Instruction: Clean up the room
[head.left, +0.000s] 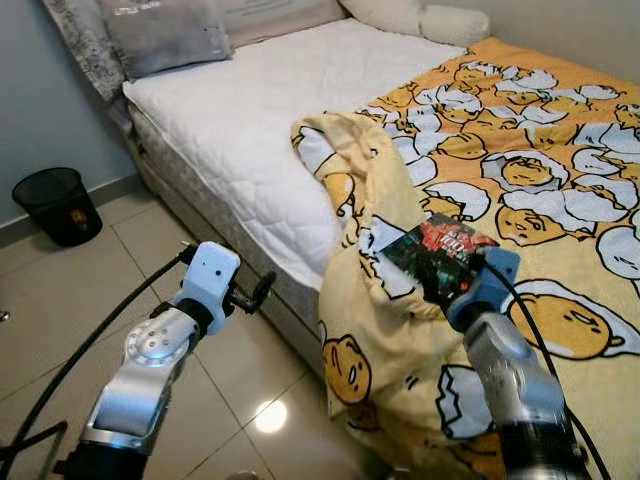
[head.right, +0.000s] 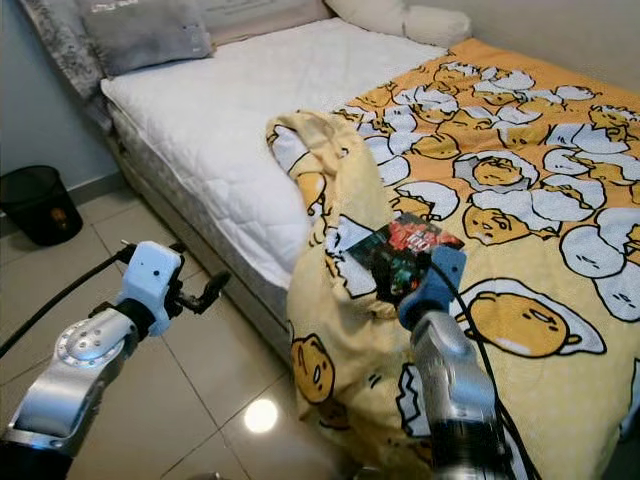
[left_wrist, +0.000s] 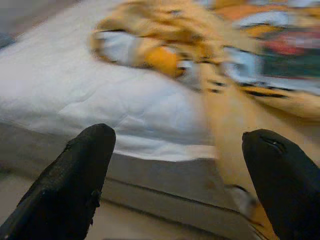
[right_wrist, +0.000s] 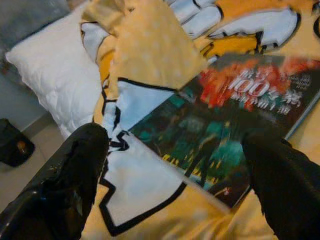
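The tidying looked barely begun: a book (head.left: 443, 256) lay on the rumpled yellow blanket (head.left: 560, 230) at the bed's (head.left: 240, 130) near edge. The right pincer (right_wrist: 175, 200) hovered just over it, fingers spread, grasping nothing. The left pincer (left_wrist: 175, 185), also released, hung over open floor (head.left: 90, 290) beside the bed, the bin (head.left: 58, 205) well apart.

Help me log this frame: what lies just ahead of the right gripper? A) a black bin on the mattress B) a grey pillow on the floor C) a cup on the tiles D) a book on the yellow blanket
D: the right gripper, jaws apart, points at a book lying on the yellow blanket.
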